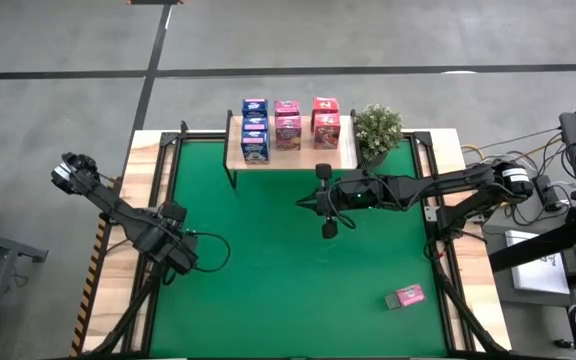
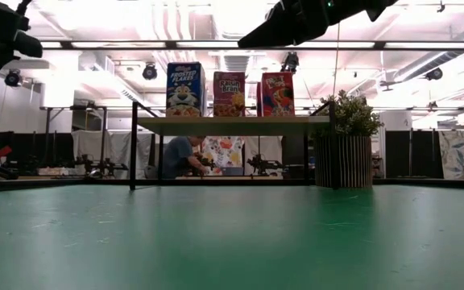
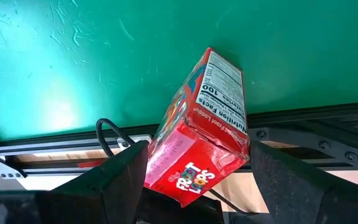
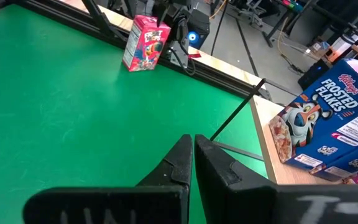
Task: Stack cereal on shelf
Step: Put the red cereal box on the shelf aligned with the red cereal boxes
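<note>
Seven cereal boxes point(image 1: 286, 128) sitting on the shelf point(image 1: 338, 158) in three rows: blue Frosted Flakes, pink Raisin Bran, red Froot Loops. Just beside the shelf, a potted plant point(image 1: 377, 131). Well away from the shelf, near the green mat's point(image 1: 268, 300) opposite corner, a pink box point(image 1: 405, 297) lying flat. Left gripper point(image 3: 194, 171) far from the shelf at the mat's edge, jaws spread wide around a red Froot Loops box point(image 3: 204, 127). Right gripper point(image 4: 193, 155) just in front of the shelf, above the mat, fingers pressed together, holding nothing.
</note>
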`<state>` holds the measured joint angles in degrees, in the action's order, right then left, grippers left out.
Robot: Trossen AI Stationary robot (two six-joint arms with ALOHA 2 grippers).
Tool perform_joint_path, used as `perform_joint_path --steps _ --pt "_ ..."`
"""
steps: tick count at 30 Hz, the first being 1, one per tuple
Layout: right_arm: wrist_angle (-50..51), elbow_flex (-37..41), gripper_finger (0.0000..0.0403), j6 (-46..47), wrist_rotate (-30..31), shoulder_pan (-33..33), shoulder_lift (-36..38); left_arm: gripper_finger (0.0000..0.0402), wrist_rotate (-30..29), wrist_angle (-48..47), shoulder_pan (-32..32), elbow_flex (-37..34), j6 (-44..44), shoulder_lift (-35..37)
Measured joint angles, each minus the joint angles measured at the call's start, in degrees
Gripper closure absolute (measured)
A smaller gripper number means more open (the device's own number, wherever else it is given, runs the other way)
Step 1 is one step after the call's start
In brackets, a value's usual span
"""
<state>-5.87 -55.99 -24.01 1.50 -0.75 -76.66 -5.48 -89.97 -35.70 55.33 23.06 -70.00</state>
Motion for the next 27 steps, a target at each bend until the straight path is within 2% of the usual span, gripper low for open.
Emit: perform_joint_path --steps 8,14,23,27 --pt "0.0 0.0 0.0394 0.0 0.0 0.0 0.0 0.0139 0.2 0.3 0.0 -3.8 0.0 1.3" --pt "0.0 0.0 0.0394 0.0 0.0 0.0 0.0 0.0145 0.5 4.0 0.0 -5.8 -0.1 1.3" --pt "0.0 0.0 0.0394 0.0 0.0 0.0 0.0 0.0224 0.5 4.4 0.0 -5.4 0.4 0.9" --pt "0.1 0.0 0.0394 0.1 0.0 0.0 -0.1 0.0246 0.5 4.4 0.0 -5.4 0.5 0.9"
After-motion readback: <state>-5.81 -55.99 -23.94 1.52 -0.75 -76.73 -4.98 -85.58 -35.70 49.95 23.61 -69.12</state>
